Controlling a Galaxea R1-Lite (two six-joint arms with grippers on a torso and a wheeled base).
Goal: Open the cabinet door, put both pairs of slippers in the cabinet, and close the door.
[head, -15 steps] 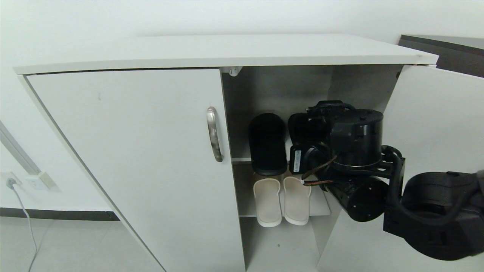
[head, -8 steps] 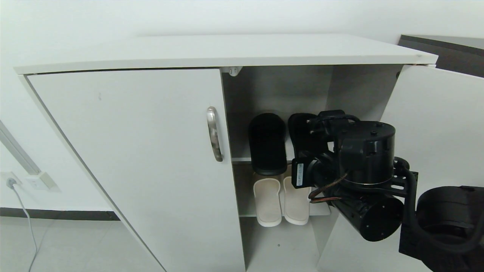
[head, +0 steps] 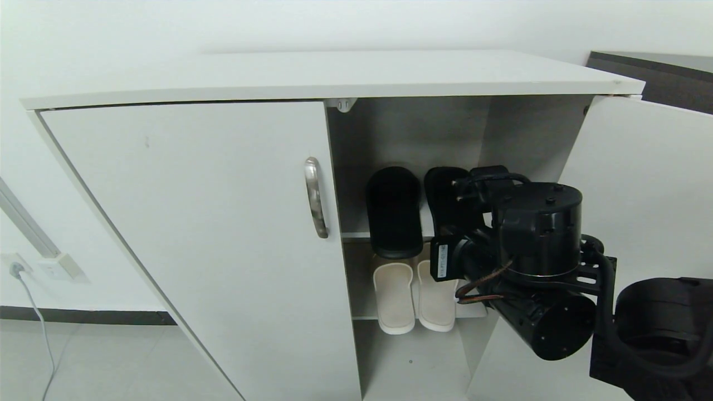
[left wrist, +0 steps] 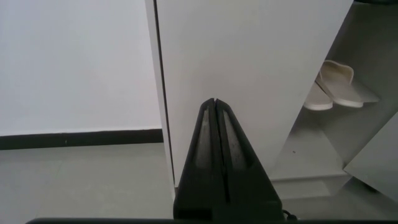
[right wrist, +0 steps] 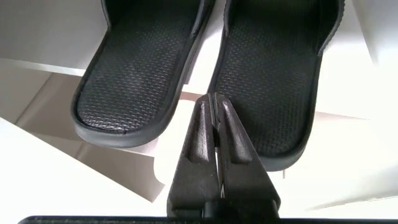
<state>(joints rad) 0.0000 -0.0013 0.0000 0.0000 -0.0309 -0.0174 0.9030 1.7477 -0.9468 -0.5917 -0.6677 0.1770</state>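
Slippers, black pair [head: 394, 211]: set side by side on the upper shelf [head: 352, 236] of the cabinet [head: 334, 72], at the centre of the head frame, with the heel ends at or just over the shelf's front edge.

Slippers, white pair [head: 415, 295]: set side by side on the lower shelf [head: 363, 313], directly beneath the black pair.

Right gripper [right wrist: 216, 99]: fingers pressed together and nothing held; it is placed just in front of the gap between the two black heels.

Left gripper [left wrist: 214, 102]: fingers likewise pressed together and nothing held; it is kept low, facing the closed left door [head: 195, 223].

Change: over the last second the right arm [head: 535, 262] has been drawn back a little, toward the lower right of the head frame, so that more of the right-hand black slipper has been uncovered. The black pair has been left standing unmoved. Both pairs are thus judged stowed, and only the closing of the open right door [head: 640, 184], swung out at the right of the frame, is judged to remain.

Surroundings: a metal handle [head: 315, 197] is fitted to the closed door. A white wall is seen behind, with a dark skirting strip [head: 83, 316], pale grey floor, and at the lower left a wall socket [head: 53, 269] with a cable [head: 36, 323] plugged in.
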